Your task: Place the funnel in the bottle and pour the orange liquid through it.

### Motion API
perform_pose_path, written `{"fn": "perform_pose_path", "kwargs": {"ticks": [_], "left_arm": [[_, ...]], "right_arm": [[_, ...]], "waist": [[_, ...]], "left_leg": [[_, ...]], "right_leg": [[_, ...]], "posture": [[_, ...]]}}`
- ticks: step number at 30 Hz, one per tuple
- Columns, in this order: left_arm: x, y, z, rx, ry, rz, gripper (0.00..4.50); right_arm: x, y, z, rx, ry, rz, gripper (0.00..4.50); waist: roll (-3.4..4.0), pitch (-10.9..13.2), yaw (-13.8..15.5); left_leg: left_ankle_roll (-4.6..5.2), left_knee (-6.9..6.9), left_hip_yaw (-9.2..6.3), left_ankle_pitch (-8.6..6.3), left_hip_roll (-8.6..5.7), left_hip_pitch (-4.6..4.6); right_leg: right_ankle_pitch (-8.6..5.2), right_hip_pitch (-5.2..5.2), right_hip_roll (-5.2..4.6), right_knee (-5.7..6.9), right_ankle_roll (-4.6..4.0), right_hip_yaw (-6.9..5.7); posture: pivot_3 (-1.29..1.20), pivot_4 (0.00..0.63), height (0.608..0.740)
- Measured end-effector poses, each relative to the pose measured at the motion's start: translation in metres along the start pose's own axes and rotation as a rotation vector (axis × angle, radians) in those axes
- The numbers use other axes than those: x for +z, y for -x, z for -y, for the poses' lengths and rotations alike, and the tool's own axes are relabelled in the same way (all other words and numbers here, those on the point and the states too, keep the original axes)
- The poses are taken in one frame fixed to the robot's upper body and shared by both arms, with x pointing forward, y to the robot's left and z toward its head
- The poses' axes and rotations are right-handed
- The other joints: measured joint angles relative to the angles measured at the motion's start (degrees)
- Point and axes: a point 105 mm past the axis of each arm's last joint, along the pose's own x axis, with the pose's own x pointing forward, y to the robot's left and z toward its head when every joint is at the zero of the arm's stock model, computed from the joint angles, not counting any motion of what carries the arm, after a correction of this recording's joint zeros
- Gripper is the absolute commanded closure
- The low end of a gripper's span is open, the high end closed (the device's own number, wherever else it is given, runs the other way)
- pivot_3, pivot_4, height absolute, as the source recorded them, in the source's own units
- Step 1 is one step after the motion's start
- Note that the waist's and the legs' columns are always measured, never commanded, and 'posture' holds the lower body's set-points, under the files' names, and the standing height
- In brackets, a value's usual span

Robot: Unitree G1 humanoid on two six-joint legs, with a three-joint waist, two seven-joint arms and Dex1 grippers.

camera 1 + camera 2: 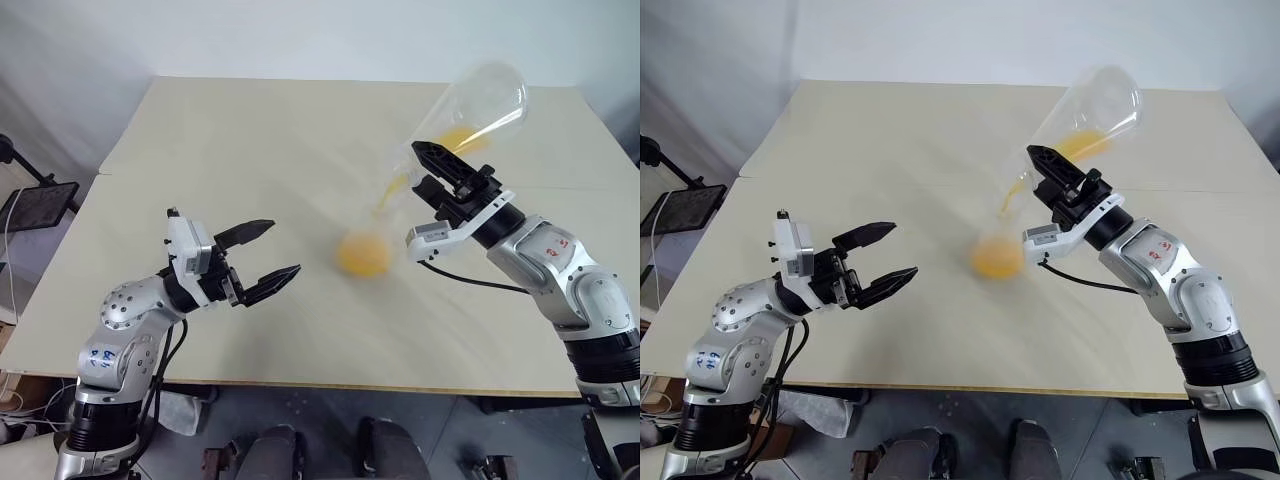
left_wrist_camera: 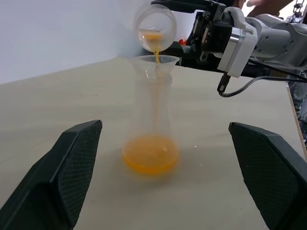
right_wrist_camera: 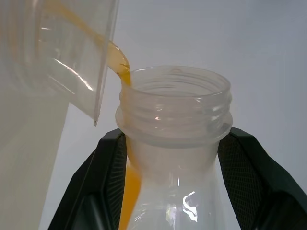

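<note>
Left wrist view shows the funnel (image 2: 155, 61) seated in the bottle (image 2: 152, 120) at desk (image 1: 250, 150) centre. From two o'clock, the right gripper (image 1: 440, 180) clamps a tilted flask (image 1: 480, 100), streaming orange liquid (image 2: 150, 159) in. At eight o'clock, the left gripper (image 1: 262, 258) gapes empty.

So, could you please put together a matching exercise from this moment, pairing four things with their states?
Things:
1. left hand
2. right hand
3. funnel
4. bottle

States:
A. seated in the bottle's neck, catching the stream
B. open and holding nothing
C. upright on the table, orange liquid pooled at its base
D. shut on the tilted flask, pouring

Pairs: 1-B, 2-D, 3-A, 4-C
</note>
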Motion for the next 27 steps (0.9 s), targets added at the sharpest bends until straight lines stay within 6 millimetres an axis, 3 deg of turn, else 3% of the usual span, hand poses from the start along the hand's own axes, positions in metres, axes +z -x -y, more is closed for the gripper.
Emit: {"fn": "perform_pose_path", "kwargs": {"ticks": [27], "left_arm": [[0.0001,-0.0003,0.0001,0.000,0.001,0.003,0.00]], "right_arm": [[-0.0014,0.0010,0.0018,-0.011,0.019,0.001,2.10]], "waist": [[0.00,0.0,0.0]], "left_leg": [[0.00,0.00,0.00,0.00,0.00,0.00]], "right_leg": [[0.00,0.00,0.00,-0.01,0.00,0.00]], "posture": [[0.00,0.150,0.740]]}}
